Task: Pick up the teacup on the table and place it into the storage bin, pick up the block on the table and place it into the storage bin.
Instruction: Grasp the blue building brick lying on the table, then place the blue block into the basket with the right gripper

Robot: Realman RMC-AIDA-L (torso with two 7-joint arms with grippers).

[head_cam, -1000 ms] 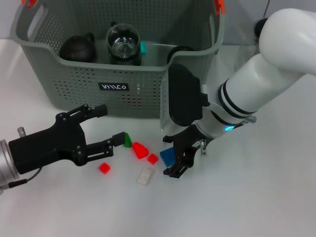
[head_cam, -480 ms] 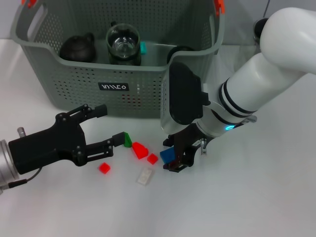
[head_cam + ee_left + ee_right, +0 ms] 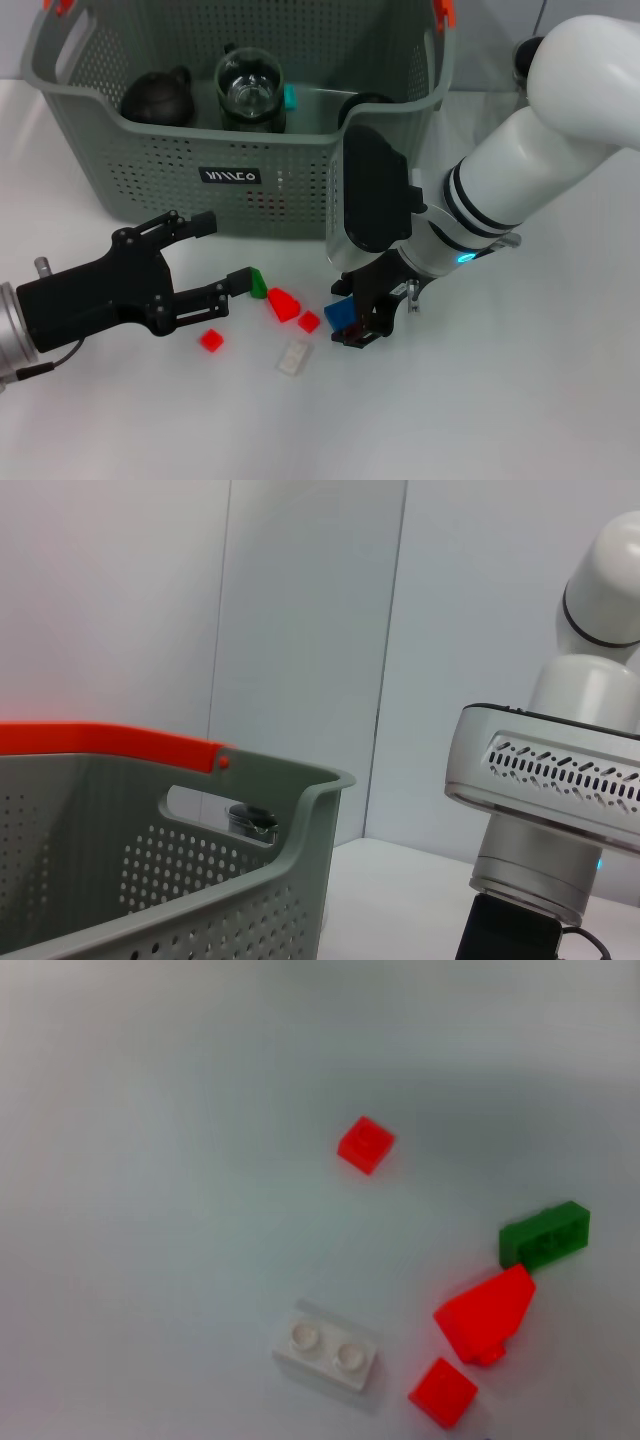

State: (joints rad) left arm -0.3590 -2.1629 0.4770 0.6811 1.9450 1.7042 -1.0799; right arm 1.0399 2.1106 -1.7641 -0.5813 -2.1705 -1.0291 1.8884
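Blue block (image 3: 339, 315): on the white table (image 3: 520, 400), just in front of the storage bin (image 3: 240, 175), between the closing fingers of the right gripper (image 3: 352, 322), which reaches down onto it.

Storage bin: grey perforated basket at the far side of the table, orange clips on its rim, small black label on the near wall. Inside: 1 dark teapot (image 3: 157, 97) at the left, 1 glass teapot (image 3: 251, 92) beside it, 1 dark round item at the right, partly hidden by the rim.

Loose blocks on the table, to the left of the blue one: 1 small red square (image 3: 309, 321) just beside it; 1 red wedge (image 3: 283, 304); 1 green block (image 3: 259, 283); 1 white 2-stud brick (image 3: 294, 356); 1 further red square (image 3: 211, 340), apart from the others.

Left gripper (image 3: 215, 255): black, fingers spread wide, holding nothing, well above the table with 1 fingertip partly hiding the green block from the head view.
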